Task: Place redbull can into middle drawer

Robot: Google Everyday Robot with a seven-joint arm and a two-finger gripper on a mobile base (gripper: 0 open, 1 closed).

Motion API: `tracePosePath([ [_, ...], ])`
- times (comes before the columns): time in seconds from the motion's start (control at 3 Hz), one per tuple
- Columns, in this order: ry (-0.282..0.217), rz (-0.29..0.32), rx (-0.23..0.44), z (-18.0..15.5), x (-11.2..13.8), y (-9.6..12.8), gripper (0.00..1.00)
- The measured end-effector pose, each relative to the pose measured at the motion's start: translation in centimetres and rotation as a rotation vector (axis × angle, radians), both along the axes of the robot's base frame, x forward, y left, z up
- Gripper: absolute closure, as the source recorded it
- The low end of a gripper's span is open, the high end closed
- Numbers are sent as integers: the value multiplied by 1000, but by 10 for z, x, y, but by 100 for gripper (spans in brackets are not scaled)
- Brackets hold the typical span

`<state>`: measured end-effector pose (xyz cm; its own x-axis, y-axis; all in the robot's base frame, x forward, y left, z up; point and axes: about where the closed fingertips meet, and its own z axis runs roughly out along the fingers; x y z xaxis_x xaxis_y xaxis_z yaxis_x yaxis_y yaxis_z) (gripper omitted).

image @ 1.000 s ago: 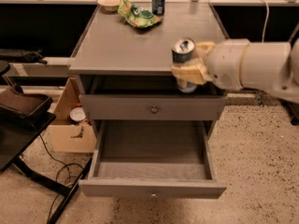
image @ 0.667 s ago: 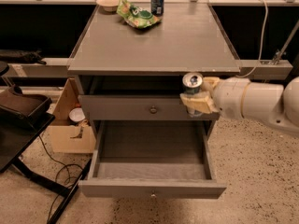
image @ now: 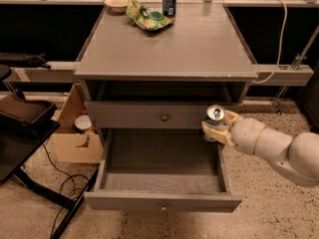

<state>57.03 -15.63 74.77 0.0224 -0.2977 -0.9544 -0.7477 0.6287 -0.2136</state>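
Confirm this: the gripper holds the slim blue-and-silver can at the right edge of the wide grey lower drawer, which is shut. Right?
Not quite. The camera view shows the wide grey lower drawer open, not shut. The gripper does hold the slim blue-and-silver can at its right edge.

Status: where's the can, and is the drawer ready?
Gripper shut on can, upright, over open middle drawer's right rear corner. Not released yet. Bag, bowl, soda can far back on cabinet top.
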Motion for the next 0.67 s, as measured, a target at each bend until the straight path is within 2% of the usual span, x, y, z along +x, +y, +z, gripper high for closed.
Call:
tracePosePath([
  [0.33,39,8,61,-42,1,1,100],
  [0.67,39,8,61,-42,1,2,100],
])
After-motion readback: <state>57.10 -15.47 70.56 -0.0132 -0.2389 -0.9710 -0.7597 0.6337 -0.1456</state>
